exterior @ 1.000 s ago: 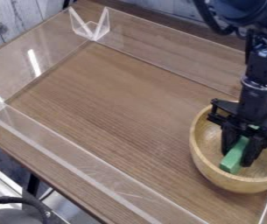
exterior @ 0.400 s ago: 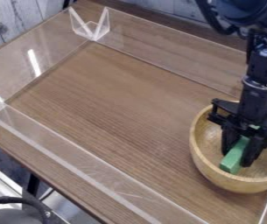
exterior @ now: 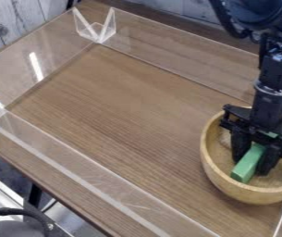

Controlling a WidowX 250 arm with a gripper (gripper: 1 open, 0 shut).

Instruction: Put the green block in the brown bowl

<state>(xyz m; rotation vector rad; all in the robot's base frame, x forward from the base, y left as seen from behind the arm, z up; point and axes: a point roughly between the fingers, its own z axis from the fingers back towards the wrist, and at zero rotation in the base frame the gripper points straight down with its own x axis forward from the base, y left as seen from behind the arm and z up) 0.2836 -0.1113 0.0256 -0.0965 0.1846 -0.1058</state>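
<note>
The brown bowl (exterior: pixel 217 172) is a wide light-wooden bowl at the table's right front. The green block (exterior: pixel 246 167) stands tilted inside it, with its lower end near the bowl's floor. My gripper (exterior: pixel 257 165) points almost straight down into the bowl. Its black fingers (exterior: pixel 272 157) stand on either side of the block's upper part. At this size I cannot tell whether the fingers still press the block or stand just off it.
A clear acrylic wall (exterior: pixel 56 139) runs around the wooden table top (exterior: pixel 118 102), with a clear bracket (exterior: pixel 93 26) at the far corner. The bowl sits close to the right front wall. The arm's black body (exterior: pixel 276 65) rises above the bowl.
</note>
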